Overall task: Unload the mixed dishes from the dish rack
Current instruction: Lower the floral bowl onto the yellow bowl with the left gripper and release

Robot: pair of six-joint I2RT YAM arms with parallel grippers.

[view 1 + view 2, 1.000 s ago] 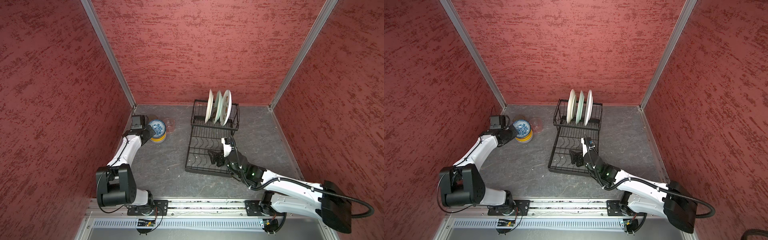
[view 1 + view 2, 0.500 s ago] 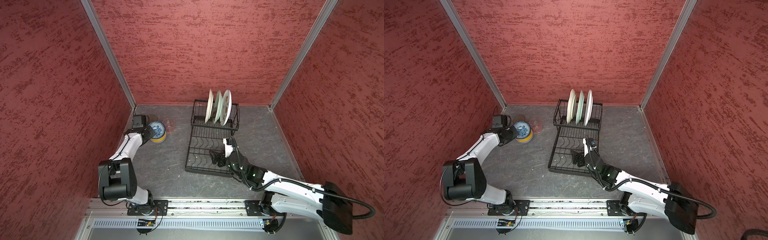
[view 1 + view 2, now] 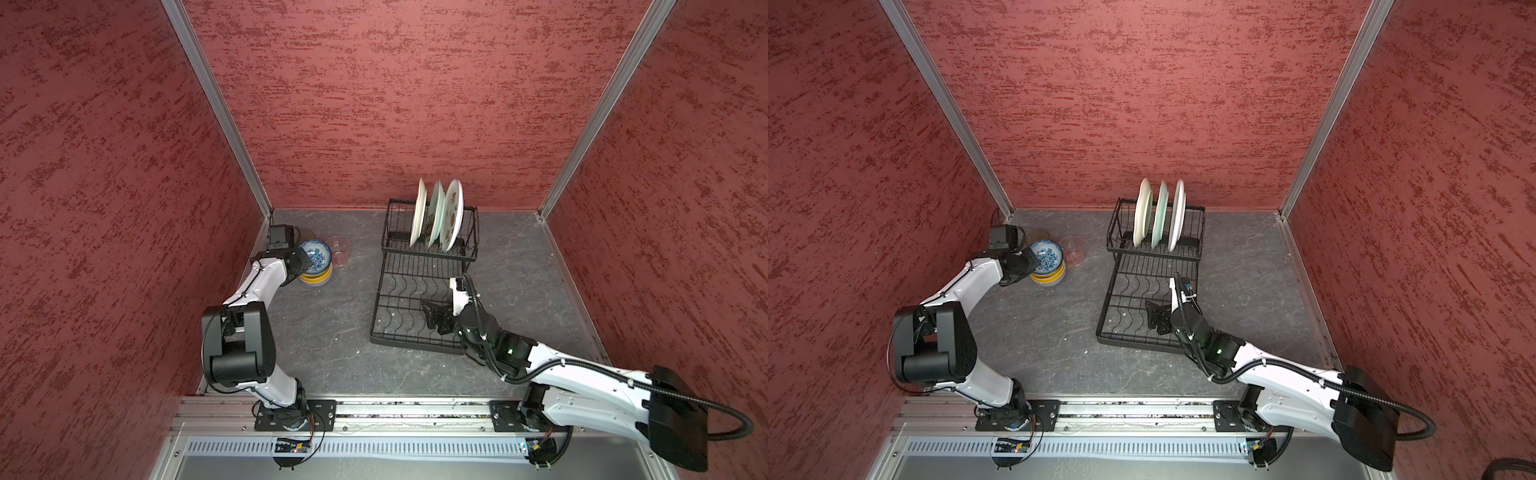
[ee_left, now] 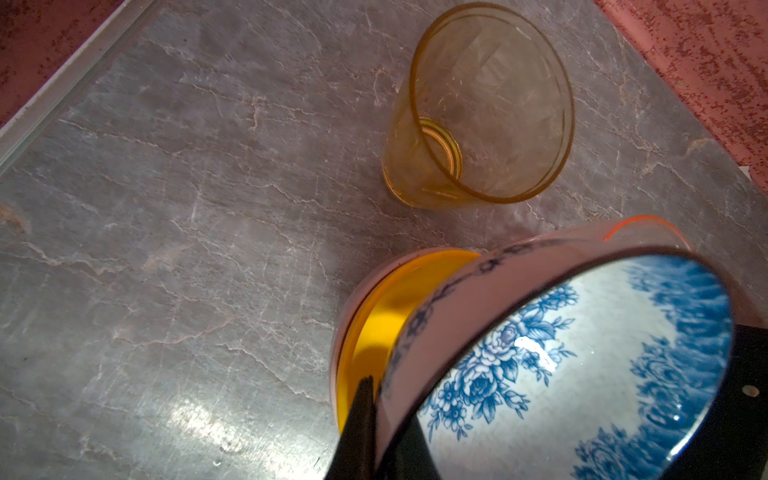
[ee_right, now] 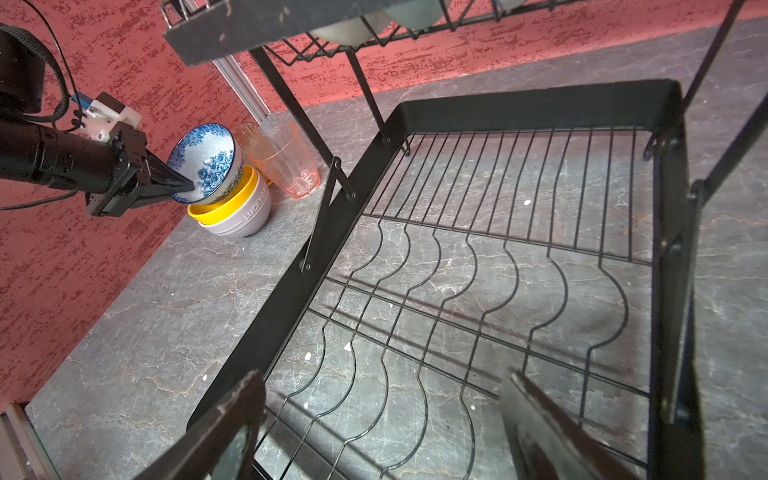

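Observation:
The black wire dish rack (image 3: 411, 344) (image 3: 1133, 343) (image 5: 540, 104) holds two white plates (image 3: 453, 216) (image 3: 1144, 216) and a pale green one between them upright in its raised back tier; its flat front tier holds nothing. My left gripper (image 3: 305, 264) (image 3: 1034, 259) (image 4: 374, 407) (image 5: 187, 185) is shut on the rim of the blue-white bowl (image 3: 316, 254) (image 3: 1048, 254) (image 4: 582, 374) (image 5: 203, 162). That bowl is tilted, its lower side in the yellow bowl (image 3: 318, 276) (image 4: 386, 316) (image 5: 224, 203), which nests in the pale pink bowl (image 5: 245, 216). My right gripper (image 3: 432, 316) (image 3: 1154, 316) (image 5: 382, 415) stands open over the front tier.
A pinkish glass (image 3: 338, 249) (image 5: 291, 166) and an amber glass (image 4: 478, 108) (image 5: 245, 133) stand upright on the grey floor beside the bowl stack, near the back left corner. Red walls close in the left, back and right sides.
My left arm has shifted its elbow and wrist a little while the blue-white bowl stays over the stack. The right gripper has hardly moved.

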